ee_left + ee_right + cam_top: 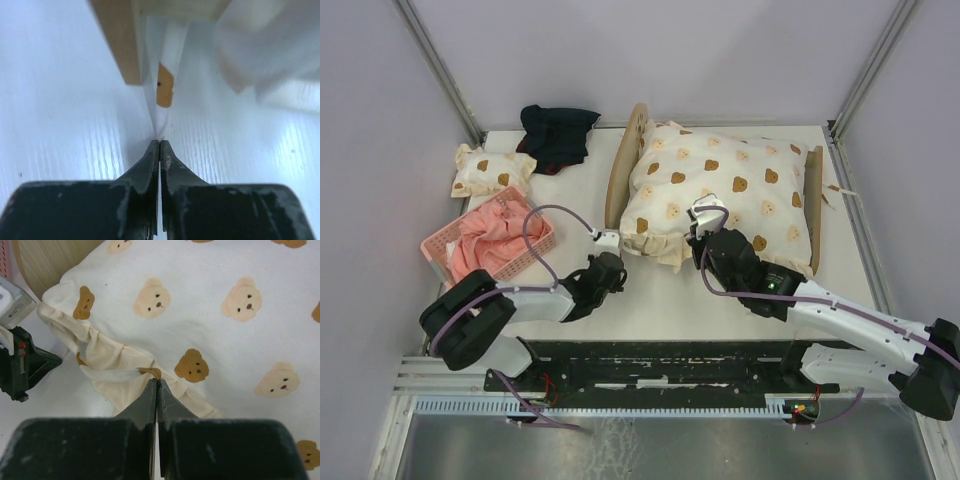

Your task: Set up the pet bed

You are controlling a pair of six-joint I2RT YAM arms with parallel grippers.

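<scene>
The pet bed lies across the table, its arched plywood headboard [623, 165] at the left and its low footboard [813, 205] at the right. A cream bear-print quilt [720, 190] covers it. My left gripper [620, 265] is at the quilt's near-left corner, just below the headboard [120, 40]. It is shut on a thin strip of the quilt's edge [161, 107]. My right gripper [700, 232] rests on the near side of the quilt [210, 305], shut on the end of a thin bear-print tie by its frilled hem [150, 372]. In the right wrist view the left gripper [57, 360] points at that hem.
A pink basket [438, 250] holding pink cloth stands at the left edge. Behind it lie a small bear-print pillow [492, 170] and a dark garment [558, 135]. Metal frame posts rise at the table's far corners.
</scene>
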